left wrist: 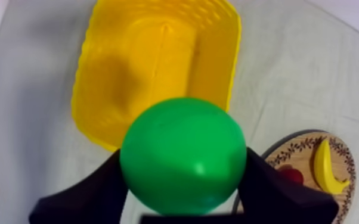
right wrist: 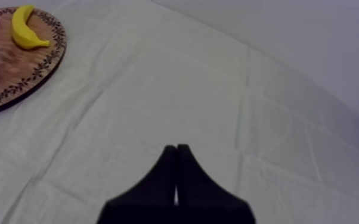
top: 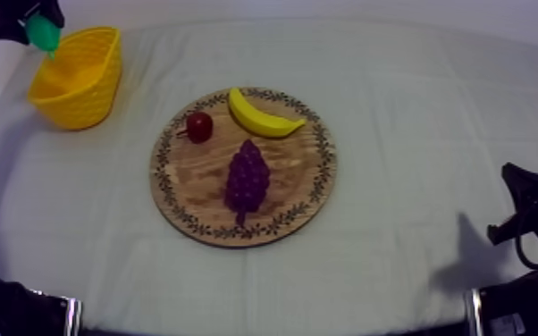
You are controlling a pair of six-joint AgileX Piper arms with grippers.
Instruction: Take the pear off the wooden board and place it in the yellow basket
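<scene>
Table cloth (top: 416, 98) lying flat. Wooden board (top: 197, 174) sitting mid-table, carrying grapes (top: 247, 177), banana (top: 259, 114) and small red fruit (top: 199, 126). Yellow basket (top: 76, 89) standing far left, apart from board. L gripper (top: 33, 25) hanging over basket rim, grasping green pear (left wrist: 183, 155), off the board. R gripper (right wrist: 176, 154) resting low at right, fingers pressed together, gripping nothing.

robot lab bench: cloth-draped table (top: 433, 116), robot arm (top: 527, 308) at each side
</scene>
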